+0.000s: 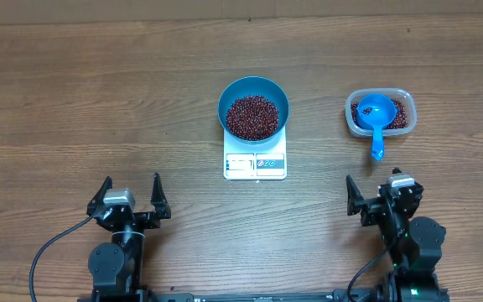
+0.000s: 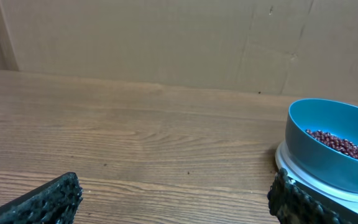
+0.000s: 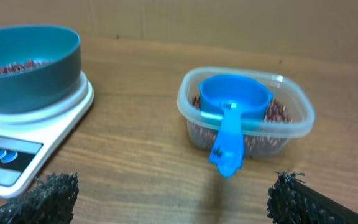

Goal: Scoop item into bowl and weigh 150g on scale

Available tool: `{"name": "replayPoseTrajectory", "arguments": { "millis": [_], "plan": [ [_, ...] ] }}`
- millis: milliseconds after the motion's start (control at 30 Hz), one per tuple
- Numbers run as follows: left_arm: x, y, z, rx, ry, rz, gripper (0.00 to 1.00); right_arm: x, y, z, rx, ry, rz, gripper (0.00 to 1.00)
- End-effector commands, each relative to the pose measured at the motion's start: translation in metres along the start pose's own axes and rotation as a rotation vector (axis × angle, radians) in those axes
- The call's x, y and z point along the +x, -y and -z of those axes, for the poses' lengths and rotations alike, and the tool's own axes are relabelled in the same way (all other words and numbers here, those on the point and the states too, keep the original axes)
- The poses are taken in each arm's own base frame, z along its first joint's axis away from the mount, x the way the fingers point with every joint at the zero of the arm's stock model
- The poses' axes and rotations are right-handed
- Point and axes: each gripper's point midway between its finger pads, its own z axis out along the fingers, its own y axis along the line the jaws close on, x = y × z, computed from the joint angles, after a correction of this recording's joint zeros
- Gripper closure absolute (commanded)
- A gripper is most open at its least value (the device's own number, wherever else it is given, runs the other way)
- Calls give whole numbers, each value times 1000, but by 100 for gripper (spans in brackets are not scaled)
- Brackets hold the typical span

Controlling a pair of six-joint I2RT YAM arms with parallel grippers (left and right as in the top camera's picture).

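The blue bowl [image 1: 227, 94] stands on the white scale [image 1: 255, 164] at the table's middle, with a heap of dark red beans [image 1: 252, 117] inside. More beans lie in a clear tub [image 1: 402, 95] to the right, where a small blue scoop [image 1: 376, 113] rests with its handle over the near rim. My left gripper [image 1: 132, 181] is open near the front left, nothing between its fingers. My right gripper [image 1: 373, 179] is open just in front of the tub. In the left wrist view the bowl [image 2: 328, 155] is at the right; in the right wrist view the scoop [image 3: 235, 99] is ahead.
Bare wooden tabletop lies to the left of the scale and between the scale [image 3: 48, 134] and the tub [image 3: 294, 121]. A cardboard wall [image 2: 166, 37] closes the far side of the table.
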Motion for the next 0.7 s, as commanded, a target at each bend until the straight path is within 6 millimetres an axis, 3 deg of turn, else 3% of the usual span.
{"name": "replayPoseTrajectory", "arguments": {
  "millis": [0,267,667],
  "plan": [
    [-1,-3,0,-13,7,-12,0,-8,-1,3,12,46,11,0],
    [-1,-3,0,-13,7,-11,0,-51,-3,21,19,246,47,0],
    [-1,-3,0,-13,7,-11,0,-50,-6,21,7,241,48,0]
  ]
}}
